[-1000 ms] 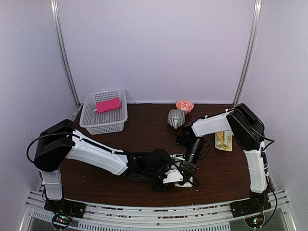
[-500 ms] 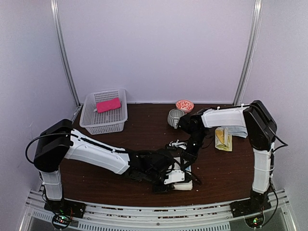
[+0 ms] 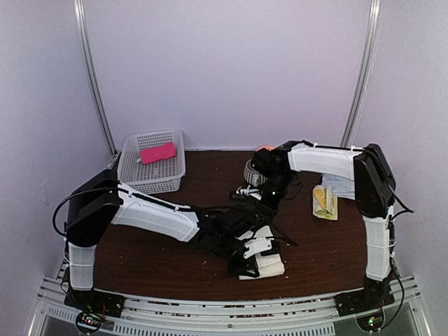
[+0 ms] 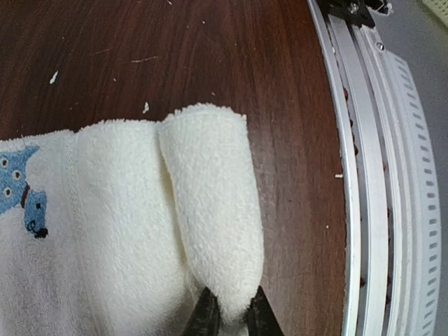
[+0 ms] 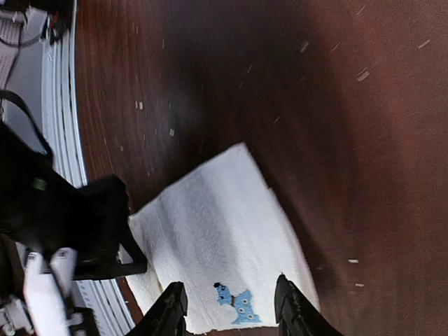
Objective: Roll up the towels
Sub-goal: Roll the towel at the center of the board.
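Note:
A cream-white towel [image 4: 126, 231] with a small blue mark [image 4: 24, 196] lies near the table's front edge, its front edge curled into a roll [image 4: 213, 210]. My left gripper [image 4: 232, 318] is shut on the left end of that roll. From above, the left gripper [image 3: 253, 256] sits on the towel [image 3: 269, 267]. My right gripper [image 5: 231, 308] hangs open above the same towel [image 5: 210, 231], holding nothing; in the top view the right gripper [image 3: 246, 194] is behind it. A pink towel [image 3: 157, 152] lies in the white basket [image 3: 133, 178]. A yellow towel [image 3: 323, 201] and a pale blue-grey towel [image 3: 341, 185] lie at the right.
A grey ribbed cup [image 3: 252, 171] and a red patterned bowl [image 3: 267, 149] stand at the back centre, close to the right arm's wrist. The metal rail [image 4: 364, 175] runs along the table's front edge just beside the towel roll.
My right gripper has let go of the towel, lifted and pulled back toward the far side, its jaws wider. The left gripper stays pinched on the roll, shifted slightly right.

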